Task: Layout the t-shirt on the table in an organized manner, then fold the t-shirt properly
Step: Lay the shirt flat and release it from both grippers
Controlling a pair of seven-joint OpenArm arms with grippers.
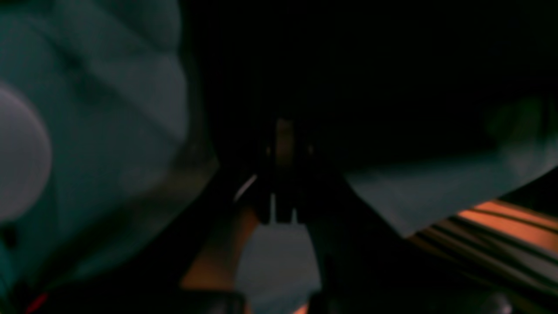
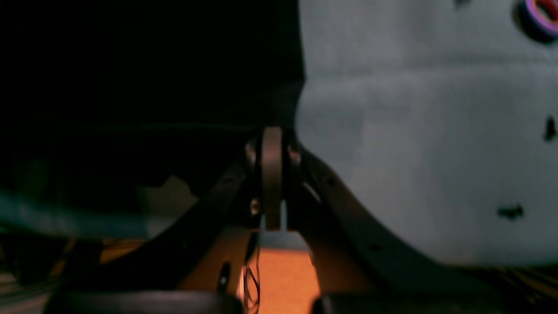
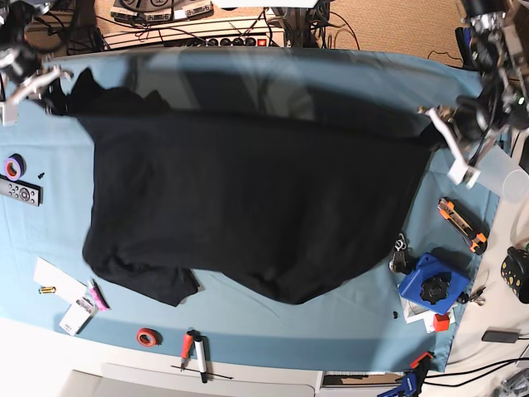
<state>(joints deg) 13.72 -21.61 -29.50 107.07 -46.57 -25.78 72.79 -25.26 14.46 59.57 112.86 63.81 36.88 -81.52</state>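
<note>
Both the right gripper [image 3: 51, 91] and left gripper [image 3: 438, 124] are pinching the t-shirt [image 3: 248, 198] (soft, light, floppy), which is hanging stretched above the table [image 3: 248, 327], so its top corners are probably offering the best hold.

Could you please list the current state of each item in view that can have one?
t-shirt: plain black side showing, stretched out and held up by two corners, lower hem wrinkled on the table.
left gripper: shut on the t-shirt.
right gripper: shut on the t-shirt.
table: covered with a light blue cloth, partly shadowed by the shirt.
</note>
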